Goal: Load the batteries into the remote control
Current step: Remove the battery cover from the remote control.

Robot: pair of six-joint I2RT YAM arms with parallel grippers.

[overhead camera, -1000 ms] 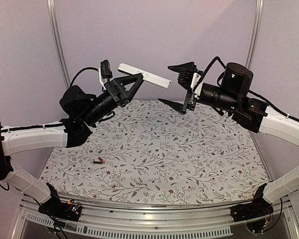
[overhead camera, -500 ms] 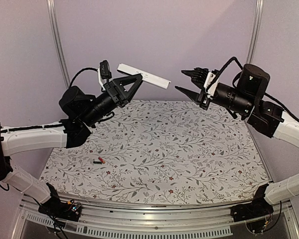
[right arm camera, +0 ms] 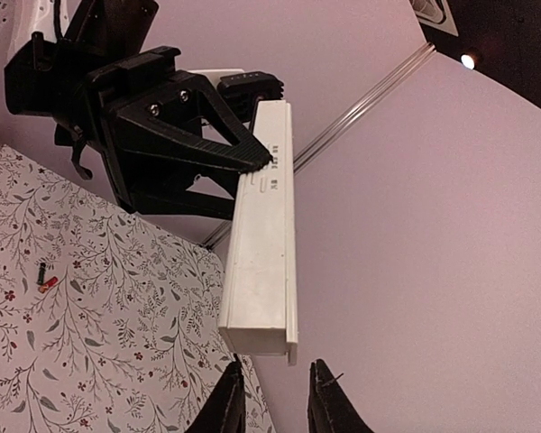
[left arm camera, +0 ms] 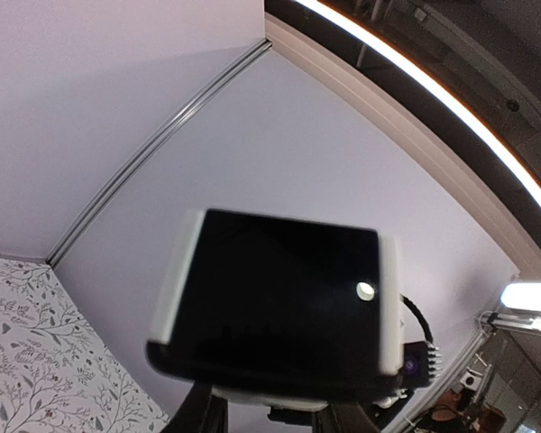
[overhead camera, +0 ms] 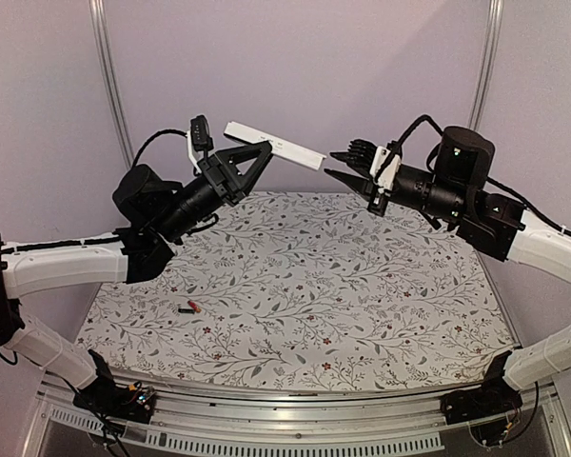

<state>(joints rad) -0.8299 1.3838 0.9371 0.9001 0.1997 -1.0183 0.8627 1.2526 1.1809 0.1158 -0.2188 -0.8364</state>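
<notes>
Lying under everything is the table (overhead camera: 343,286), the biggest thing here, covered in a cloth with little leaves and flowers. Two arms reach up over its far part, in front of a plain pale wall (overhead camera: 295,76). The left arm (overhead camera: 67,262) is white and black and comes in from the left, and the right arm (overhead camera: 542,238) comes in from the right. The left fingers (overhead camera: 250,160) are black and shaped like a triangle. They are pinching the remote control (overhead camera: 274,145) near its middle and holding it up in the air, high above the table. The remote control is a long, thin, white bar. From the top it slopes down a little toward the right. From the right wrist it (right arm camera: 263,253) looks like a smooth white stick with a long line down its side and a few tiny dark marks next to where the left fingers (right arm camera: 207,126) grip it. One end points at the right fingers (overhead camera: 354,149) and is very near them but not touching. The right fingers (right arm camera: 227,406) are a little way apart, with nothing between them. The batteries (overhead camera: 187,307) are the smallest thing. They lie on the left side of the table, far below the remote control, showing as a tiny red and dark speck. It is too small to tell if it is one or two.
</notes>
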